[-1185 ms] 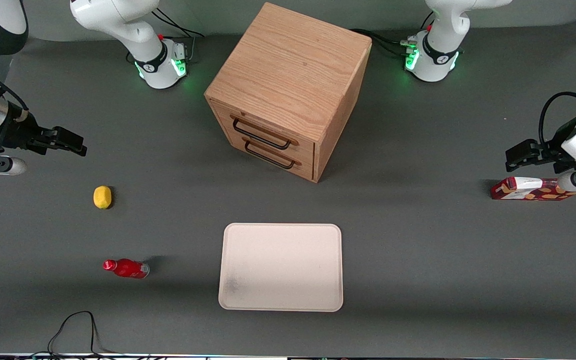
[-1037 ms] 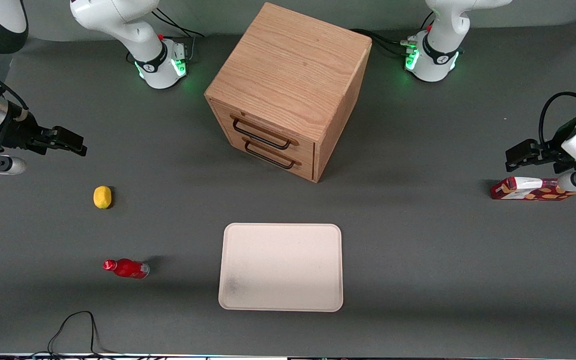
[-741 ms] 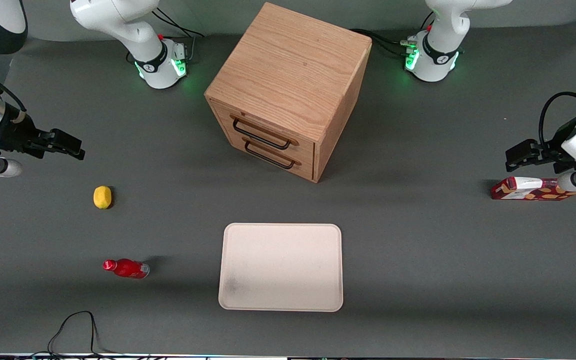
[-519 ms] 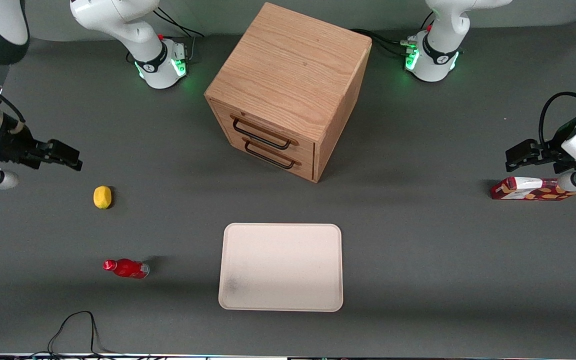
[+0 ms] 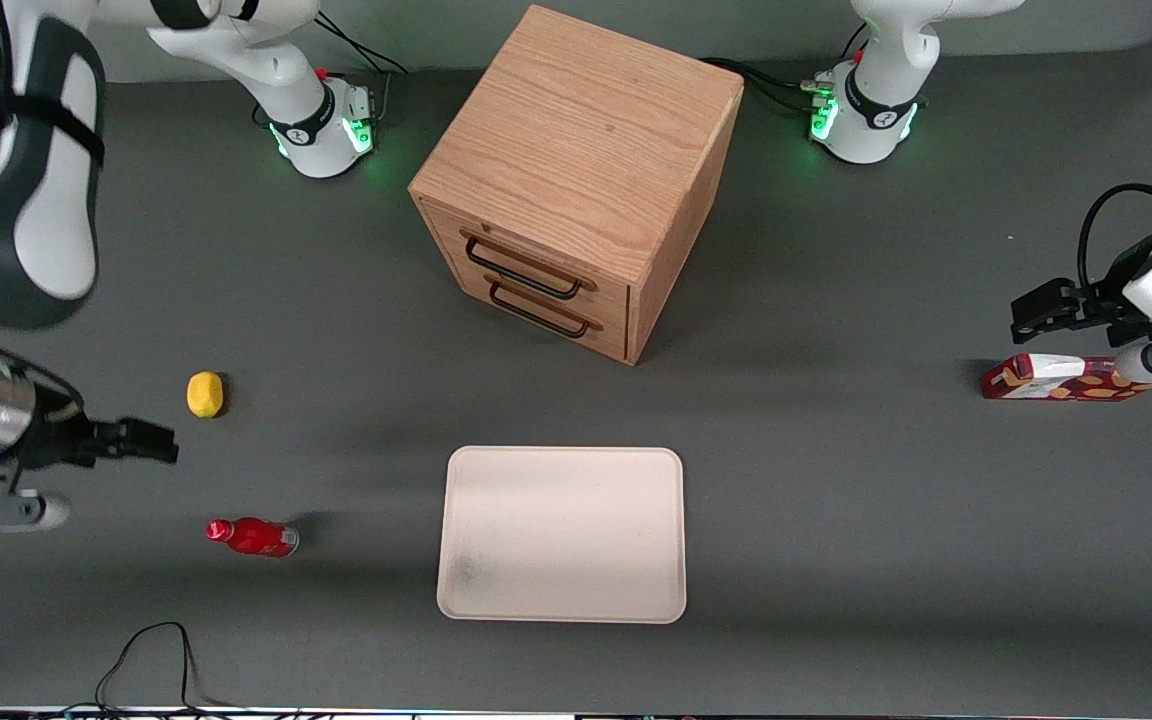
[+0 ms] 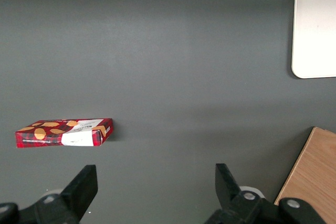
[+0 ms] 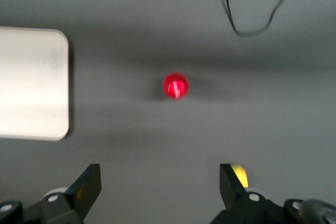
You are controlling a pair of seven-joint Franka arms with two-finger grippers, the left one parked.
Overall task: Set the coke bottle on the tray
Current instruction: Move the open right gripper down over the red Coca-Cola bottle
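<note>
Gripper (image 5: 161,443) hangs with jaws open above the table (image 5: 836,520), between lemon (image 5: 204,394) and coke bottle (image 5: 252,537); tray (image 5: 563,533) sits well apart.

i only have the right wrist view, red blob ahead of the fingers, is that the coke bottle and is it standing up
Observer: Yes, it is the coke bottle. In the front view it lies on its side on the table, apart from everything else.
Operator: where's my gripper relative to it
Observer: The gripper is open and hangs farther from the front camera than the bottle, between the bottle and a yellow lemon.
Operator: anything on the tray
Observer: Nothing lies on the tray; only a faint dark smudge marks one corner.
Operator: what else is near it
Observer: A wooden drawer cabinet stands farther from the front camera than the tray, both drawers shut.
</note>
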